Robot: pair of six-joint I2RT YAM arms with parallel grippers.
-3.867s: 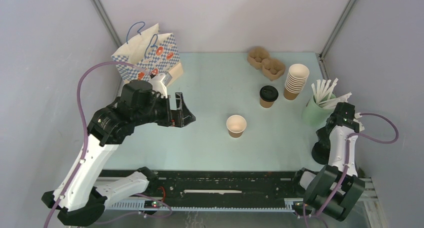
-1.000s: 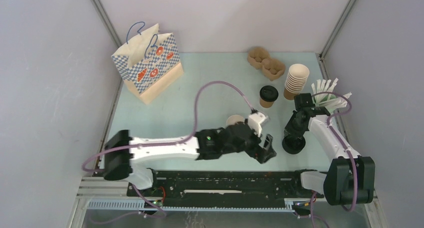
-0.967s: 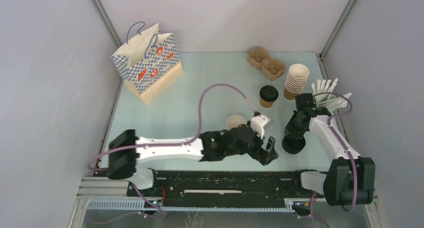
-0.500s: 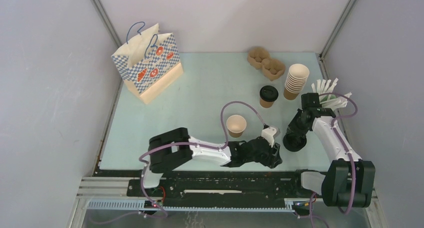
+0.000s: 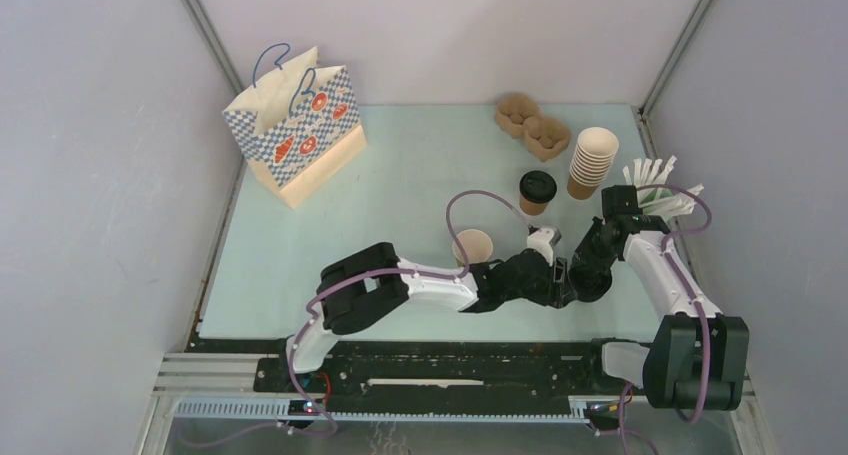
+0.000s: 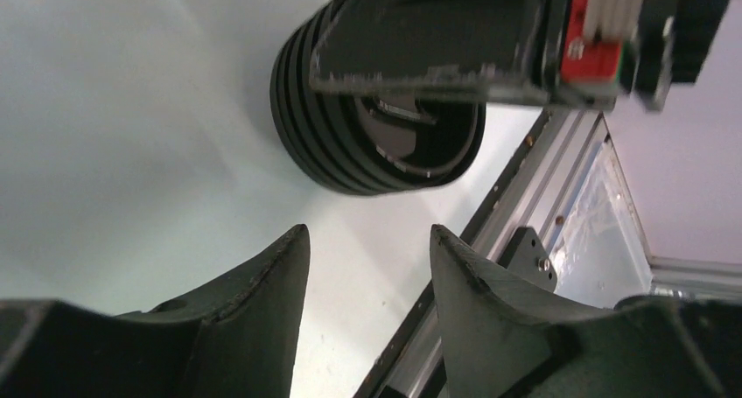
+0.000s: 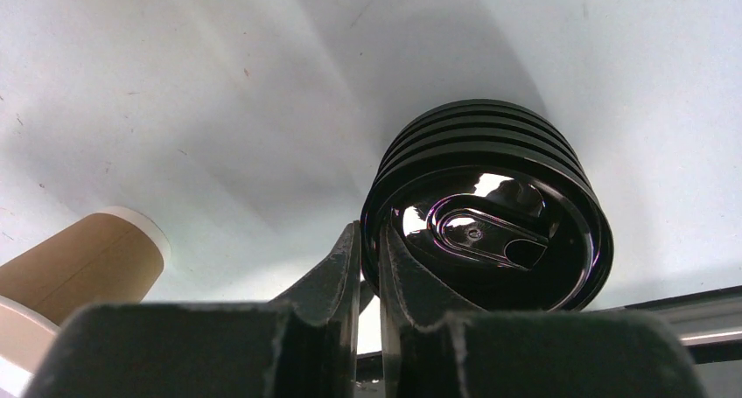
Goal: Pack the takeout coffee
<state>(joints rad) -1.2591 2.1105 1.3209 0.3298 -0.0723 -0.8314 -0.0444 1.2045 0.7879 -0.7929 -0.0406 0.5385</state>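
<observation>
One takeout coffee cup (image 5: 537, 191), brown with a black lid, stands at the centre right. A second brown cup (image 5: 473, 245) (image 7: 79, 262) stands open, without a lid, nearer the arms. To its right is a stack of black lids (image 7: 490, 205) (image 6: 376, 144). My right gripper (image 5: 590, 265) (image 7: 369, 232) is shut on the rim of the top lid. My left gripper (image 5: 566, 275) (image 6: 368, 230) reaches in from the left, open and empty, with its tips just short of the stack. In the top view the stack shows between the two grippers.
A blue-checked paper bag (image 5: 295, 125) stands open at the back left. A brown cup carrier (image 5: 532, 125), a tall stack of lidless cups (image 5: 592, 160) and a green holder of white sticks (image 5: 640, 210) line the back right. The table's metal rail (image 6: 525, 232) runs close in front of the lids.
My left arm has swung from the left across the front of the table to the lid stack, and its jaws have narrowed. My right gripper has stayed at the stack.
</observation>
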